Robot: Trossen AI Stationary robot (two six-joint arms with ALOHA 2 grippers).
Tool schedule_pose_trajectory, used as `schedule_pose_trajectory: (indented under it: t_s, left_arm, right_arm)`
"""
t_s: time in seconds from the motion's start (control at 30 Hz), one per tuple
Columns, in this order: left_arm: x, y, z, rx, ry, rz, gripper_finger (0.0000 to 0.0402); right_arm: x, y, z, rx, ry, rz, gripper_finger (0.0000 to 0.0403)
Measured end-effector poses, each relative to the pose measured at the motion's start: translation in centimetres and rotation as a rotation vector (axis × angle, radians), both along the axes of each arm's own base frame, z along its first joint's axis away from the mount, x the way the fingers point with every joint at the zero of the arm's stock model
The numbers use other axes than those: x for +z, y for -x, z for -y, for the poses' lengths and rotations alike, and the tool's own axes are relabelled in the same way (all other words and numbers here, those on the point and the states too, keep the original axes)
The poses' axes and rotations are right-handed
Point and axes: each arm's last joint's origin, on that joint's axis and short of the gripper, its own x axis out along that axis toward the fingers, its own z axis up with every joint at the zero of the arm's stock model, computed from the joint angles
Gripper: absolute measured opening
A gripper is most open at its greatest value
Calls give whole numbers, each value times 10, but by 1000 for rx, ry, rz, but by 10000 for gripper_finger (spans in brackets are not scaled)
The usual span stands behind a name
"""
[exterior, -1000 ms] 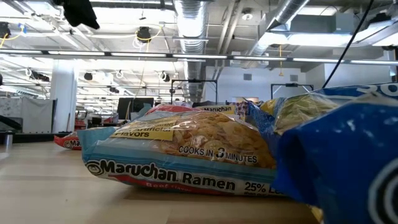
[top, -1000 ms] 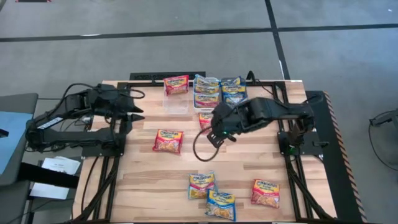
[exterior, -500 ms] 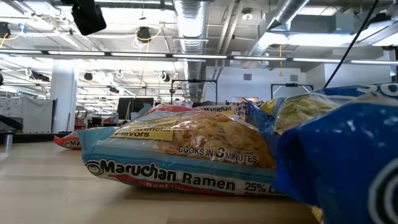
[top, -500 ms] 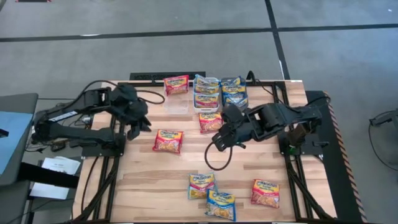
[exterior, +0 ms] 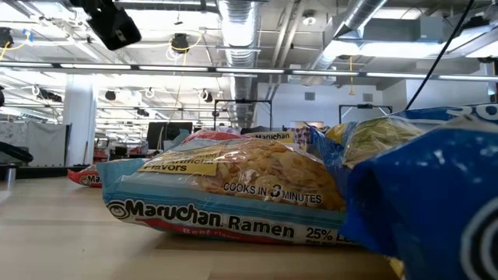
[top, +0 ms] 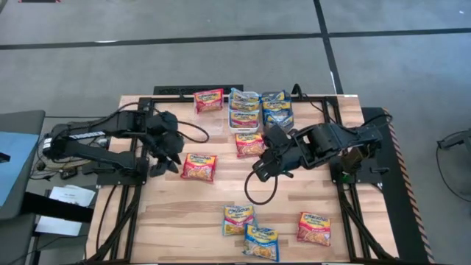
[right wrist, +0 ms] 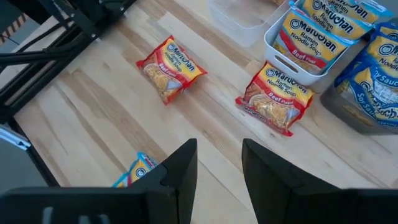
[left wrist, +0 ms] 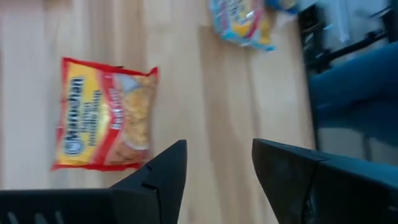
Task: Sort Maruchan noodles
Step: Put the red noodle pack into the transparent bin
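Red-banded Maruchan packet [top: 199,167] unmoved, left end effector [top: 174,163] now closer beside it, fingers spread, empty.

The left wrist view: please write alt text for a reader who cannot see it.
A flat red-and-yellow plastic Maruchan ramen packet lies on the light wooden table, just ahead of the left gripper, whose two dark fingers stand open and empty. Farther off lies a blue-and-yellow noodle packet, near the table's edge.
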Motion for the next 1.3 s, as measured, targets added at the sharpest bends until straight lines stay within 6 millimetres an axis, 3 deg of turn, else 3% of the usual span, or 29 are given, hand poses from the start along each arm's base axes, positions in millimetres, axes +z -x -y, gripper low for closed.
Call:
schedule_pose_trajectory:
  t_s: [0.2,0.47,0.7,0.87,1.3]
  left_arm:
    - [-14,-25,0,-14,-122,-32,167]
    - [-36,-50,-2,-54,-155,-106,167]
    - [-77,-44,0,-44,-107,-139,167]
    - [-104,-45,-4,52,-217,-125,167]
    - [-130,-50,-6,139,-245,32,167]
  right_arm:
    - [0,0,0,3,1,-1,150]
    - [0,0,0,6,3,-2,150]
    - [0,0,0,24,16,-10,150]
    - [0,0,0,28,19,-12,150]
    - [0,0,1,41,32,-18,150]
